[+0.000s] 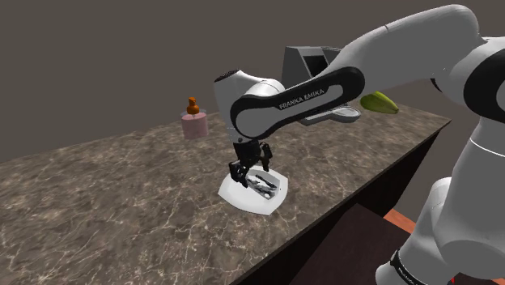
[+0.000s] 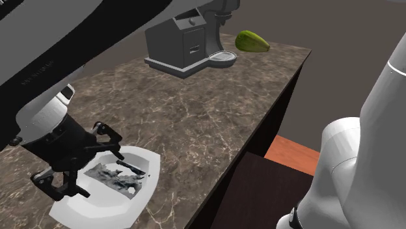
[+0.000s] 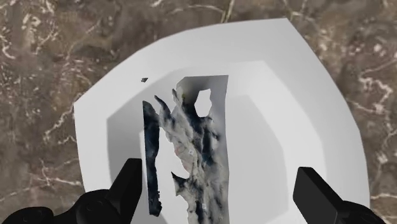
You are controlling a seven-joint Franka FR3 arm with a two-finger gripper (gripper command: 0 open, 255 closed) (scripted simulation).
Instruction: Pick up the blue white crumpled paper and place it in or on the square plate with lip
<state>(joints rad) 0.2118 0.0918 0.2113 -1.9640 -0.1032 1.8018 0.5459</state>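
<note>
I am watching the gripper [image 1: 250,173] hanging just above the plate [image 1: 235,194], and its fingers [image 3: 130,188] are standing wide apart, released, clasping nothing. The paper [image 3: 188,153] is lying inside the plate, a crumpled grey-white strip with dark bluish patches. It is sitting between the fingers and closer to one of them, though I cannot tell whether it is touching that one. The white plate is resting on the dark marbled tabletop [image 1: 105,202], near the edge facing the stand. Toward the far end I am seeing a grey machine [image 2: 179,42] with a green fruit [image 2: 252,41] near the corner beside it. A pink pot [image 1: 194,123] is standing near the back edge.
</note>
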